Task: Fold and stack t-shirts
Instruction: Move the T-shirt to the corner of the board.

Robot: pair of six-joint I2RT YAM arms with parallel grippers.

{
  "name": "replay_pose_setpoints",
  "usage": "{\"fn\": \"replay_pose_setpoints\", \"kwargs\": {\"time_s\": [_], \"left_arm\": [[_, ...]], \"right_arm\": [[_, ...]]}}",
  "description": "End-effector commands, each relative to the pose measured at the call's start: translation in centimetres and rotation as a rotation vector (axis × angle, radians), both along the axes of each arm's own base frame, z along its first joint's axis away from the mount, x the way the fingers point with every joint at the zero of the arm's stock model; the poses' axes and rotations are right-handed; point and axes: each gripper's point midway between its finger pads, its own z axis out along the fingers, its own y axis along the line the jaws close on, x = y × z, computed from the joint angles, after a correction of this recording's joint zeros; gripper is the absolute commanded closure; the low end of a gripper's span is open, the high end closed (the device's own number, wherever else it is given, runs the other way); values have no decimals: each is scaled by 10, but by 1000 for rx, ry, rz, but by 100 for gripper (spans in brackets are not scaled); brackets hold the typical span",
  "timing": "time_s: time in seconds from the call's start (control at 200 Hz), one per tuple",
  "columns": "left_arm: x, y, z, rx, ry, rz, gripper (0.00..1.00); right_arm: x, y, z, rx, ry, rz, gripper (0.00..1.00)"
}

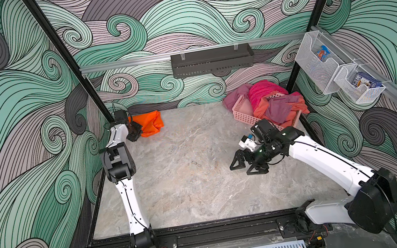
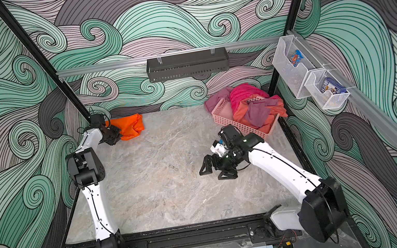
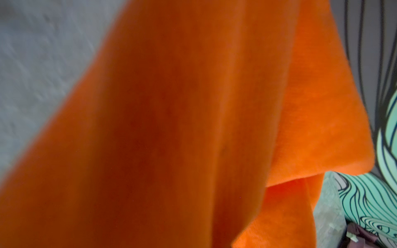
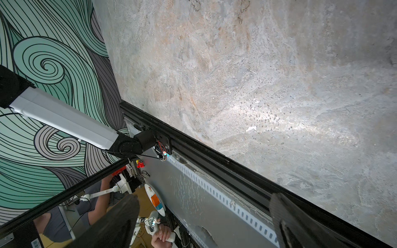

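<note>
- Your left gripper [image 1: 136, 133] [image 2: 113, 136] sits at the far left corner of the grey marble-patterned tabletop [image 1: 187, 175] [image 2: 157, 180], close to the wave-patterned back wall.
- Its jaws are pressed almost together on the near edge of the bright orange cloth t-shirt [image 1: 150, 124] [image 2: 131, 126]. The fingers themselves are hidden, since the cloth covers them in the left wrist view.
- You find the bright orange cloth t-shirt bunched in a loose heap in that far left corner in both top views, with its bulk resting on the tabletop just beside the wall.
- In the left wrist view the orange fabric [image 3: 171, 128] hangs in soft folds across nearly the whole picture. Only a strip of tabletop and wall shows around it.
- Your right gripper [image 1: 246, 167] [image 2: 216, 171] [image 4: 203, 199] hovers over bare tabletop at the right middle, with the jaws spread as wide as they go and nothing between them.
- It is well apart from the orange shirt, which lies across the table from it.
- The pink plastic lattice basket [image 1: 240, 112] [image 2: 219, 113] stands at the far right, just beyond your right wrist.
- A crumpled pile of pink, coral and mauve garments [image 1: 270, 103] [image 2: 249, 110] spills over the basket's rim.
</note>
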Motion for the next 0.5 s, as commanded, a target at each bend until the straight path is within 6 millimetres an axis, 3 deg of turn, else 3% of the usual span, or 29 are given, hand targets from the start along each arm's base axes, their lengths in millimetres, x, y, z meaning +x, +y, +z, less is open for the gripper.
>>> {"fn": "replay_pose_setpoints", "kwargs": {"time_s": [0.0, 0.05, 0.095, 0.11, 0.22, 0.305, 0.405, 0.495], "left_arm": [[11, -7, 10, -1, -36, -48, 81], [18, -12, 19, -22, -80, -74, 55], [21, -16, 29, -25, -106, -96, 9], [21, -18, 32, -26, -114, -104, 2], [14, -30, 75, -48, -178, -149, 1], [-10, -44, 121, -73, -243, -161, 2], [-61, -73, 173, -60, -338, -210, 1], [-117, -102, 185, -21, -337, -297, 2]], "right_arm": [[-1, -2, -3, -11, 16, -7, 1], [-2, -3, -4, -11, 16, -8, 1], [-3, -3, -5, -12, 18, -9, 1], [-3, -3, -5, -13, 19, -10, 1], [-3, -5, -5, -18, 11, -11, 1], [1, -7, -3, -37, -24, -14, 1], [19, -14, 8, -83, -122, -27, 1], [41, -26, 23, -150, -248, -49, 1]]}}
